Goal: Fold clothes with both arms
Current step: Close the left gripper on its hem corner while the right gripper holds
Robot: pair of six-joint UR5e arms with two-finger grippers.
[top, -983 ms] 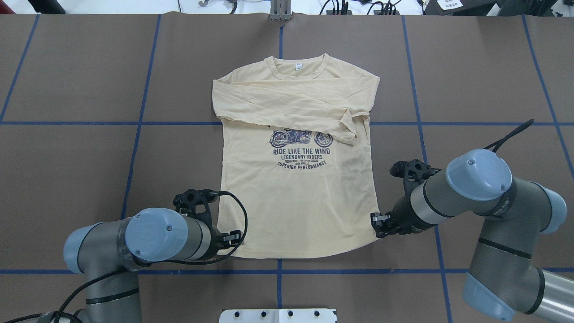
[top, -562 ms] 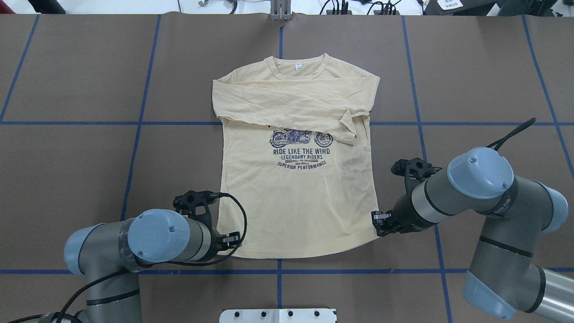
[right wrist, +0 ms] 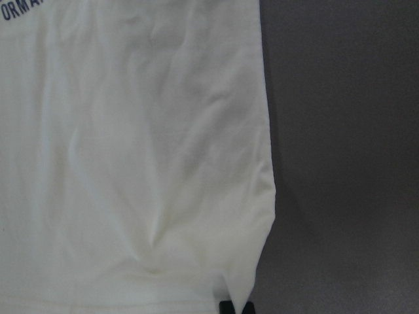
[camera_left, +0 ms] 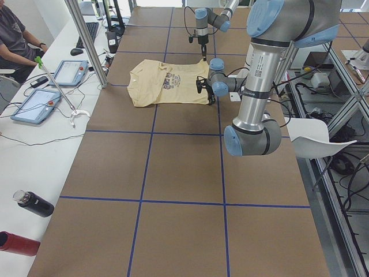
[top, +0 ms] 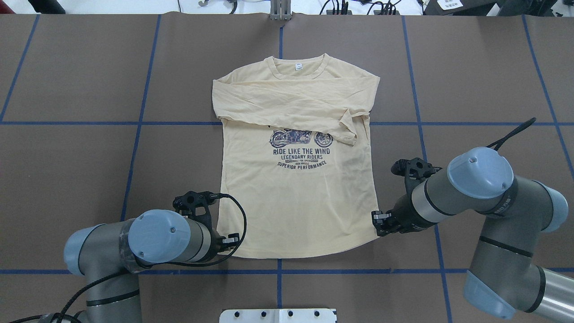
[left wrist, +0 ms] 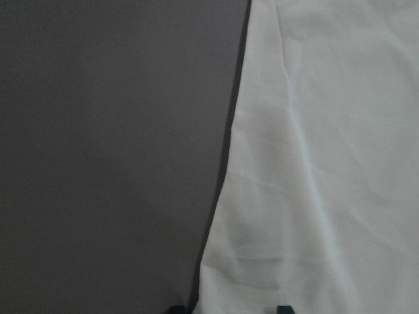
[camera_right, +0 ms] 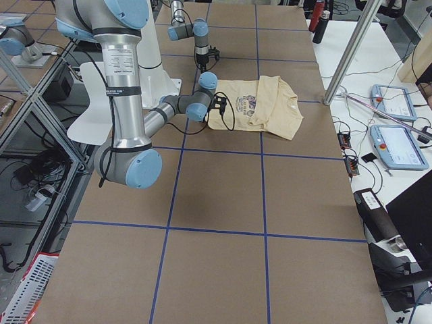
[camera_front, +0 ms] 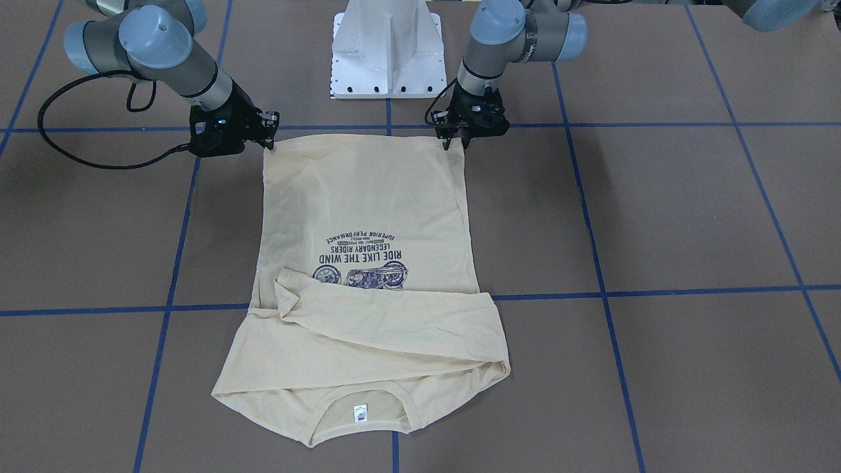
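Bare counter (top: 71, 76) stretches wide to either side of the T-shirt (top: 296, 211) and past its collar. The left claw (top: 233, 238) and right claw (top: 376, 223) crowd the hem corners, with the white pedestal base (top: 278, 315) near behind them.

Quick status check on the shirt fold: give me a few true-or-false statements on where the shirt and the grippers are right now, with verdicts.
1. Both sleeves lie folded across the chest of the T-shirt. True.
2. The neck points toward the robot's base. False: the hem is nearest the base and the neck is farthest.
3. The left gripper and right gripper sit at opposite hem corners. True.
4. The hem is already folded up to the neck. False: the T-shirt lies flat at full length.
5. The sleeves hide the whole print. False: only its top edge is covered, and the lettering shows.
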